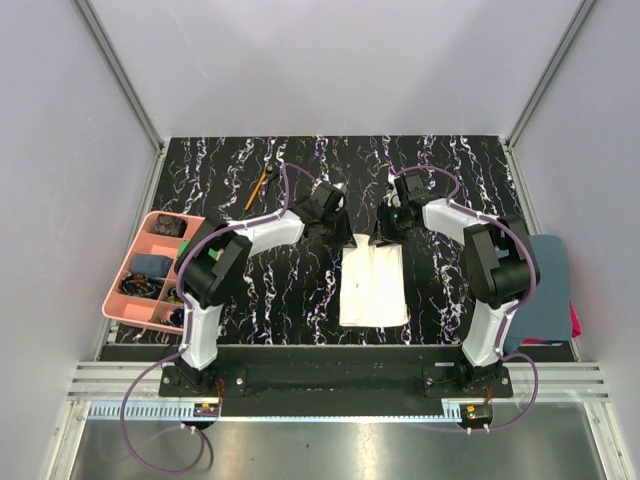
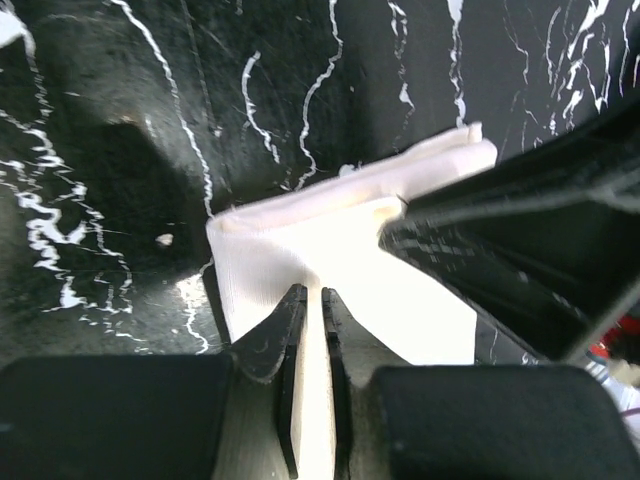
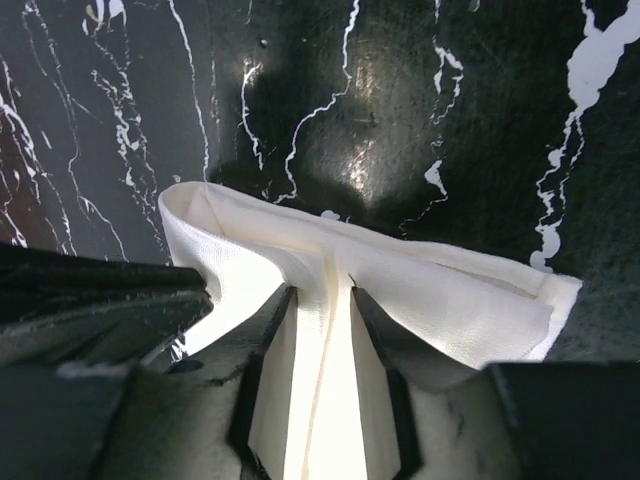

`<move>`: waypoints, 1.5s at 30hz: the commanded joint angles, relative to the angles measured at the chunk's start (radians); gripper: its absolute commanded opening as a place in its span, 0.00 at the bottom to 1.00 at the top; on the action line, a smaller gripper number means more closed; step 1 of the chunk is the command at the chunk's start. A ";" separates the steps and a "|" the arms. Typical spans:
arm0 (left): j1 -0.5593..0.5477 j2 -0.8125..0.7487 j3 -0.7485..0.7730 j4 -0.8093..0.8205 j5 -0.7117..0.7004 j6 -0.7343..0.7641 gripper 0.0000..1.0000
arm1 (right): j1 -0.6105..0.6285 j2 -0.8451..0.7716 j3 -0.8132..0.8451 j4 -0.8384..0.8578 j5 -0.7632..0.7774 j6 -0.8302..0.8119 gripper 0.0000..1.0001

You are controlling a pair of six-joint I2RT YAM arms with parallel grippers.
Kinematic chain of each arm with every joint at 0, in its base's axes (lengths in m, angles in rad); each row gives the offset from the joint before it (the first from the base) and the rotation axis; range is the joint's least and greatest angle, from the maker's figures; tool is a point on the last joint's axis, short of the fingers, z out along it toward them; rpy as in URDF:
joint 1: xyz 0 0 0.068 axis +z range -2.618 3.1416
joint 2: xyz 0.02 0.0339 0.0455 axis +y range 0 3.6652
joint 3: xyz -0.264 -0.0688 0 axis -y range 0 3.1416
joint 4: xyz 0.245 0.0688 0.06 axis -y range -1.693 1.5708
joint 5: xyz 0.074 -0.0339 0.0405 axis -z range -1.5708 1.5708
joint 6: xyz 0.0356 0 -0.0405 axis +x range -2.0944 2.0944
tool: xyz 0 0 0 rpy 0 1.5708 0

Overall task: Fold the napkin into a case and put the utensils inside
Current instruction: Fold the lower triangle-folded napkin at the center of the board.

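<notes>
Left gripper (image 2: 312, 330): closest to its wrist camera. Its black fingers (image 2: 285, 345) are pressed together on the napkin's (image 2: 340, 240) far-left corner, with cloth showing in the thin slit between them.
Pink tray (image 1: 118, 300): rigid, with compartments, well off to the left of the left gripper's fingers and apart from the cloth.
Orange-handled stick (image 1: 258, 188): thin and stiff, lying at a slant on the tabletop (image 1: 450, 170) beyond and to the left of the left gripper's fingers. The spoon cannot be made out.
Napkin: cream, soft, plain weave, already a narrow flat strip. Its long axis runs from both sets of fingers back towards the arm bases. The far edge is doubled over into a rounded fold, and the rest lies flat on the glossy black marbled top.
Right gripper (image 3: 320, 320): its fingers (image 3: 265, 360) are closing around the middle of the far edge, not yet shut on the cloth, so they sit a little wider than the left pair.
Blue-grey towel (image 1: 545, 290): thick and matte, well to the right of the right gripper's fingers, by the table edge.
Key relation: the two grippers sit side by side on the same short far edge, and the whole strip trails towards the bases, so drawing that edge over the strip would likely fold it crosswise.
Nearer arm: neither, as both are at the napkin's far edge. The left arm is nearer the stick.
</notes>
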 commanded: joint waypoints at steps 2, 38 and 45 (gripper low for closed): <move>-0.009 0.006 0.012 0.042 0.023 -0.004 0.13 | 0.002 0.013 0.056 -0.014 0.051 -0.027 0.32; -0.475 -0.349 -0.237 -0.070 -0.337 0.264 0.58 | -0.004 -0.160 -0.056 -0.045 -0.142 0.065 0.58; -0.536 -0.289 -0.195 -0.150 -0.434 0.241 0.53 | -0.004 -0.228 -0.197 0.007 -0.177 0.091 0.56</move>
